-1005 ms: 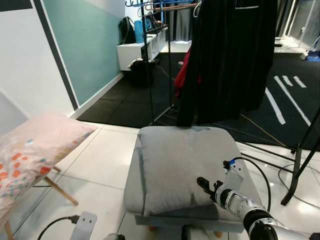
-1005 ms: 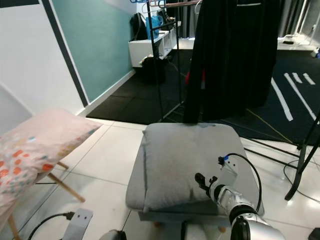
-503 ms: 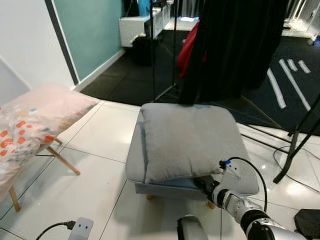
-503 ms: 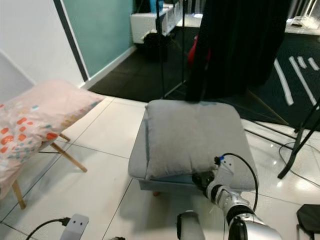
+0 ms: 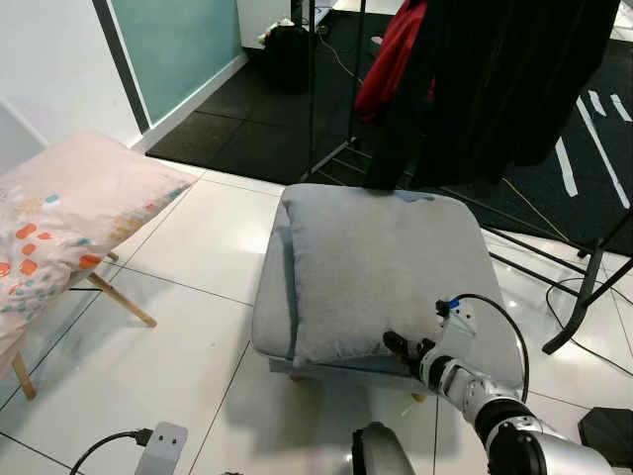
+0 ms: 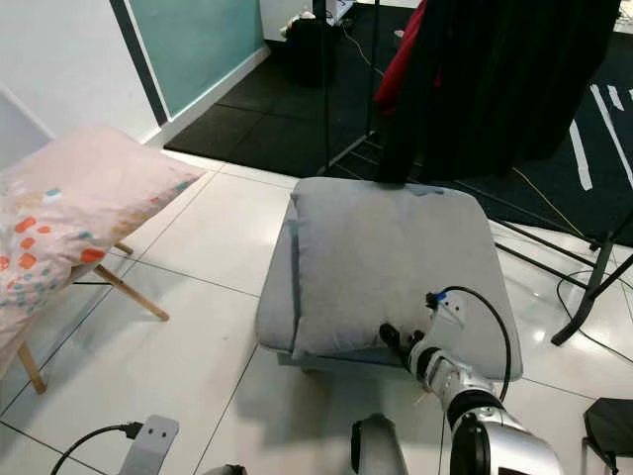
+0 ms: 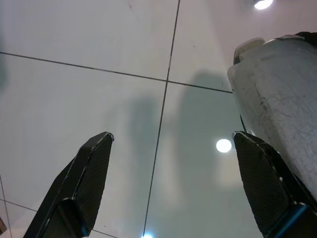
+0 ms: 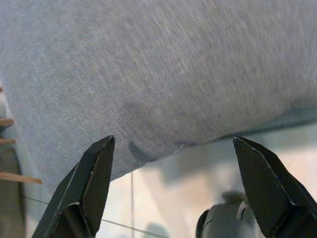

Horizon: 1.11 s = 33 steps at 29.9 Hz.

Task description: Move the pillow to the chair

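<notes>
Tiles of glossy white floor (image 5: 198, 396) lie nearest, and the left gripper (image 7: 168, 188) hangs idle well above them, its jaws spread wide with bare tile between the two black fingers. Just beyond, the right gripper (image 5: 398, 346) reaches forward at the near right corner of the grey pillow (image 5: 371, 272), its black fingertips at the pillow's front edge; seen from its wrist, the jaws stand wide apart with grey fabric across the gap, and they hold nothing. A black cable (image 5: 499, 317) loops over the silver right arm (image 5: 485, 401). The pillow lies flat on a low grey padded stool (image 5: 269, 317), covering most of its seat, with a strip of the stool's cushion showing along the left side and the front. Off to the left, well apart from the stool, a pink pillow with red and blue patches (image 5: 59, 233) rests on a chair with slanting wooden legs (image 5: 124, 302). Behind the stool a black metal clothes rack (image 5: 312, 89) stands at the edge of a dark mat (image 5: 247, 139), with dark garments (image 5: 495, 79) and a red one (image 5: 391, 59) hanging down to just above the stool's far edge. A teal wall panel (image 5: 168, 45) runs along the far left.
</notes>
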Motion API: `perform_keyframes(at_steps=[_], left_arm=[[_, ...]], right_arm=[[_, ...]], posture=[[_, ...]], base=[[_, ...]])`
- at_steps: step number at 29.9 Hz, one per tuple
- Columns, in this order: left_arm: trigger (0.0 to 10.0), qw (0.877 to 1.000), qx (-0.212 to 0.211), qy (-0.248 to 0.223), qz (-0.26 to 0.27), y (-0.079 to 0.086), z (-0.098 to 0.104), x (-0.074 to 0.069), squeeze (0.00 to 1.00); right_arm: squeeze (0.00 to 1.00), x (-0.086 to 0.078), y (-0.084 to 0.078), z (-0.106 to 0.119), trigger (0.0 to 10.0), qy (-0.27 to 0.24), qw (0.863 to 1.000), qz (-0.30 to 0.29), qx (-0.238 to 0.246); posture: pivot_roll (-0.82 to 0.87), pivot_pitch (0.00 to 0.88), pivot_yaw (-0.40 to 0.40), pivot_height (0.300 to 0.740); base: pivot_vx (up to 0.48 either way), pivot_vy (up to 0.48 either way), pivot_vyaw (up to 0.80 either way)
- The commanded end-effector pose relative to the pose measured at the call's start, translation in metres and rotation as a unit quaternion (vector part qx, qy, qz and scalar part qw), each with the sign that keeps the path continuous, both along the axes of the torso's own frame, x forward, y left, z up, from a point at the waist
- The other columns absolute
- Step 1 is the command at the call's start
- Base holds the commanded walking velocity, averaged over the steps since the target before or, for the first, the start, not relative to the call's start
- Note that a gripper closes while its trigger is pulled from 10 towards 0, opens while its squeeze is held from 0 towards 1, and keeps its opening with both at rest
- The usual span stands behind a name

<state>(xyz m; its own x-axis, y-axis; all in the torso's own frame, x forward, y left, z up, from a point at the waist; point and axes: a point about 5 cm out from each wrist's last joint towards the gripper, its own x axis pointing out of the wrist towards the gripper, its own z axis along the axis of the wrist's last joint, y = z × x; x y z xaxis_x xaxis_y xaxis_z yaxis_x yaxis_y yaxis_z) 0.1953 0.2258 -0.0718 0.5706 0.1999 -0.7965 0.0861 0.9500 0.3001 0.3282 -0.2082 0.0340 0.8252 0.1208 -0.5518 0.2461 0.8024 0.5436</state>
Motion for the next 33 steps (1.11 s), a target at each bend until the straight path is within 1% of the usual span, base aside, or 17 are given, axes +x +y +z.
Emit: perform_keyframes(at_steps=[1, 2, 4, 5, 10, 11, 12, 15, 17, 20, 22, 23, 24, 25, 26, 29, 33], left_arm=[[10.0, 1.000, -0.002, 0.015, -0.001, -0.002, -0.005, -0.009, 0.00], [10.0, 1.000, -0.002, 0.015, -0.001, -0.002, -0.005, -0.009, 0.00], [10.0, 1.000, -0.001, 0.015, -0.003, -0.001, -0.005, -0.009, 0.00], [10.0, 1.000, -0.001, 0.014, -0.002, 0.000, -0.005, -0.010, 0.00], [10.0, 1.000, -0.001, 0.007, 0.003, 0.002, -0.005, -0.012, 0.00], [10.0, 1.000, 0.000, 0.002, 0.006, 0.004, -0.006, -0.014, 0.00], [10.0, 1.000, 0.004, -0.015, 0.015, 0.008, -0.005, -0.018, 0.00], [10.0, 1.000, 0.007, -0.023, 0.020, 0.010, -0.005, -0.020, 0.00], [10.0, 0.999, 0.013, -0.034, 0.026, 0.013, -0.006, -0.025, 0.00], [10.0, 0.999, 0.017, -0.038, 0.025, 0.015, -0.006, -0.029, 0.00], [10.0, 0.999, 0.024, -0.038, 0.025, 0.017, -0.008, -0.035, 0.00], [10.0, 0.999, 0.024, -0.038, 0.025, 0.017, -0.008, -0.035, 0.00], [10.0, 0.998, 0.029, -0.039, 0.028, 0.019, -0.009, -0.041, 0.00], [10.0, 0.998, 0.030, -0.040, 0.029, 0.019, -0.009, -0.042, 0.00], [10.0, 0.998, 0.030, -0.040, 0.029, 0.019, -0.009, -0.042, 0.00], [10.0, 0.998, 0.033, -0.044, 0.031, 0.020, -0.011, -0.052, 0.00], [10.0, 0.998, 0.037, -0.051, 0.029, 0.021, -0.012, -0.057, 0.00]], right_arm=[[0.00, -0.008, -0.001, -0.010, 10.0, 0.034, 0.998, -0.038, 0.035], [0.00, -0.008, -0.001, -0.010, 10.0, 0.034, 0.998, -0.038, 0.035], [0.00, -0.012, -0.005, -0.014, 10.0, 0.043, 0.994, -0.079, 0.061], [0.00, -0.013, -0.008, -0.013, 10.0, 0.034, 0.992, -0.096, 0.076], [0.00, -0.013, -0.013, -0.013, 10.0, 0.021, 0.988, -0.122, 0.091], [0.00, -0.013, -0.015, -0.012, 10.0, 0.014, 0.987, -0.130, 0.095], [0.00, -0.011, -0.018, -0.008, 10.0, -0.014, 0.983, -0.145, 0.116], [0.00, -0.010, -0.019, -0.007, 10.0, -0.026, 0.979, -0.153, 0.130], [0.00, -0.012, -0.019, -0.008, 10.0, -0.044, 0.972, -0.163, 0.161], [0.00, -0.013, -0.018, -0.009, 10.0, -0.057, 0.968, -0.164, 0.183], [0.00, -0.016, -0.012, -0.013, 10.0, -0.053, 0.974, -0.137, 0.174], [0.00, -0.016, -0.012, -0.013, 10.0, -0.053, 0.974, -0.137, 0.174], [0.00, -0.017, -0.007, -0.016, 10.0, -0.046, 0.977, -0.118, 0.170], [0.00, -0.017, -0.006, -0.016, 10.0, -0.046, 0.977, -0.117, 0.171], [0.00, -0.017, -0.006, -0.016, 10.0, -0.046, 0.977, -0.117, 0.171], [0.00, -0.014, -0.009, -0.011, 10.0, -0.074, 0.973, -0.124, 0.179], [0.00, -0.010, -0.015, -0.004, 10.0, -0.093, 0.972, -0.128, 0.176]], posture=[[-0.05, 0.143, -0.014, 0.605], [-0.05, 0.143, -0.014, 0.605], [-0.04, 0.151, -0.007, 0.605], [-0.03, 0.155, -0.006, 0.605], [0.00, 0.171, 0.009, 0.605], [0.02, 0.182, 0.022, 0.605], [0.03, 0.195, 0.035, 0.605], [0.04, 0.205, 0.041, 0.605], [0.07, 0.232, 0.052, 0.605], [0.08, 0.245, 0.056, 0.605], [0.10, 0.262, 0.061, 0.605], [0.10, 0.262, 0.061, 0.605], [0.11, 0.276, 0.069, 0.595], [0.11, 0.276, 0.069, 0.590], [0.11, 0.276, 0.069, 0.590], [0.12, 0.304, 0.080, 0.570], [0.12, 0.310, 0.084, 0.550]], base=[[0.000, 0.000, 0.00], [0.000, 0.000, 0.00], [0.000, 0.000, 0.00], [0.000, 0.000, 0.00], [0.000, 0.000, 0.00], [0.000, 0.000, 0.00], [0.000, 0.000, 0.00], [0.000, 0.000, 0.00], [0.000, 0.000, 0.00], [0.000, 0.000, 0.00], [0.000, 0.000, 0.00], [0.000, 0.000, 0.00], [0.000, 0.000, 0.00], [0.000, 0.000, 0.00], [0.000, 0.000, 0.00], [0.000, 0.000, 0.00], [0.000, 0.000, 0.00]])
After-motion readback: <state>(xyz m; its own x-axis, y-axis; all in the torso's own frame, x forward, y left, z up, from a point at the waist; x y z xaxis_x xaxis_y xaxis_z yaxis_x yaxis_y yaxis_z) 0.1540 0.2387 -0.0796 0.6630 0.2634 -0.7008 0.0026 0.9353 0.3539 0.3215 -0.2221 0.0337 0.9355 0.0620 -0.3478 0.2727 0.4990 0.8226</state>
